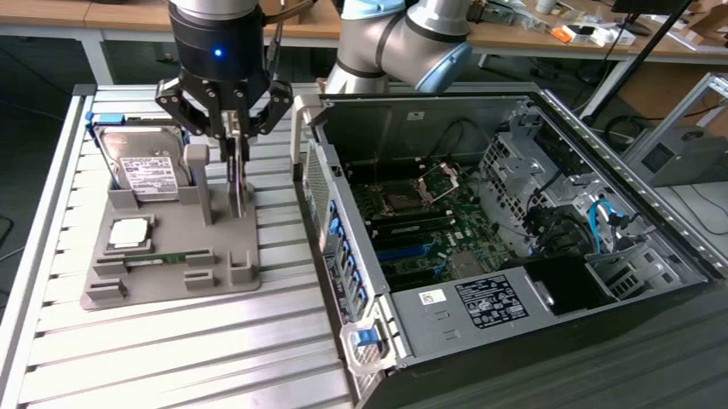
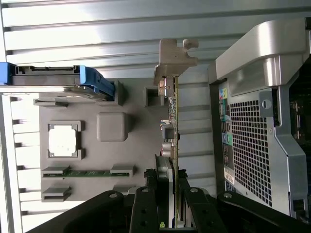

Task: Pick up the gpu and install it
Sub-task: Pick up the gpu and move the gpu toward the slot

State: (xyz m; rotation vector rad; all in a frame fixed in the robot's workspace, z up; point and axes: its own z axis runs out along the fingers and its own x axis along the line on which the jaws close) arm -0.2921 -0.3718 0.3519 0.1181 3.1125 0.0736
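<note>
Even, cool overhead light fills the exterior view, bright without hard edges. The ribbed metal table [image 1: 159, 358] carries a pale sheen along its ridges, strongest toward the lower left of the frame, and the grey fixture [image 1: 170, 277] casts only a short, soft shadow. Inside the open computer case [image 1: 637, 247] the light falls off: the motherboard [image 1: 421, 230] sits dim, and the lower right of the frame goes nearly black. 1 small blue lamp [image 1: 217, 53] glows at the upper left. In the wrist view the table's slats glare almost white in broad bands, the processor chip [image 2: 63, 141] blows out to white, the gpu [image 2: 173, 121] shows a brightly lit silver bracket, and the gripper [image 2: 171, 182] reads as a black silhouette.
</note>
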